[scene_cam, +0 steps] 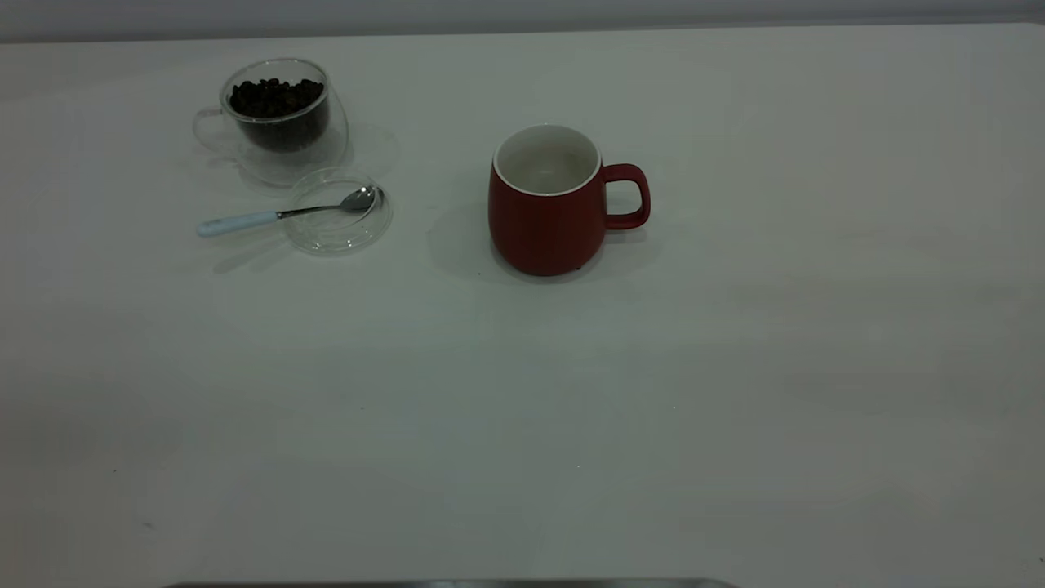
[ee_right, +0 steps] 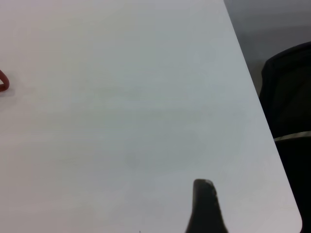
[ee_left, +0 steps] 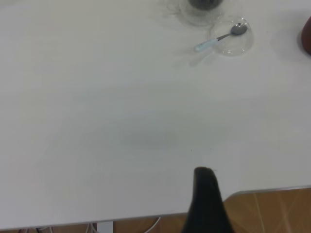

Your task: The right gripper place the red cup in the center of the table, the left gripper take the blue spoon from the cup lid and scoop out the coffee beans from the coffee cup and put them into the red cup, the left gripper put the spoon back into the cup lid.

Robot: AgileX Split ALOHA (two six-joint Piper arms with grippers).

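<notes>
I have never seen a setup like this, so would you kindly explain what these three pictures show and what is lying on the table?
This is a two-armed robot at a white table. The wide picture comes from a camera outside the rig, looking over the table; neither arm appears in it. The other two come from cameras on each arm's wrist, looking past the arm's own gripper.

In the left wrist view, the dark shape at the edge is the left gripper, hanging over the near edge of the table and holding nothing. The right gripper shows likewise in its own view, also holding nothing.

On the table stands a red cup, empty inside. Apart from it stands a clear glass coffee cup filled with coffee beans. In front of that lies a clear cup lid, with the blue spoon resting its bowl in the lid, handle sticking out.
</notes>
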